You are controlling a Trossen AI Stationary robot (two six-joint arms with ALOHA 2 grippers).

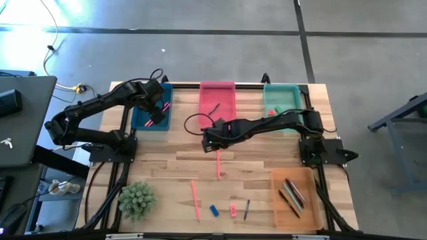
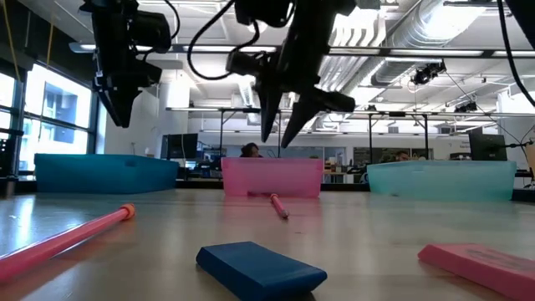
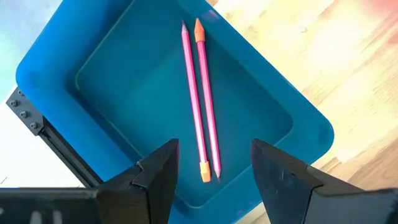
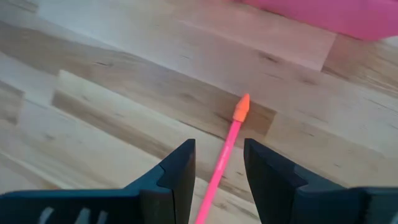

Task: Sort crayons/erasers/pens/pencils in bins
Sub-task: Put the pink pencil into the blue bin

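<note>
Your right gripper (image 4: 216, 168) hangs over the bare wood in the middle of the table (image 1: 167, 167), just in front of the pink bin (image 1: 217, 100), with its fingers spread and nothing pinched between them. Under it lies a thin pink stick (image 4: 225, 149) with an orange cone tip; in the right wrist view it runs straight up through the gap between your two fingers, tip pointing toward the pink bin, and touches neither one. In the low view the fingertips stand well clear above the table surface.

Your left gripper (image 3: 214, 171) hovers over the dark blue bin (image 3: 112, 93) at the back left, also spread and holding nothing. Two more pink sticks (image 3: 202, 93) lie side by side on that bin's floor, directly beneath the gap between the fingers.

At the front of the table you have another long pink stick (image 1: 195, 200), then a blue eraser (image 1: 214, 210) and a pink-red eraser (image 1: 233, 211) just beside it, then a short dark pen (image 1: 247, 209). All of these lie well apart from both grippers. The teal bin (image 1: 281, 100) sits at the back right, and the orange bin (image 1: 292, 197) at the front right holds several sticks. A small green plant (image 1: 137, 199) stands at the front left.
</note>
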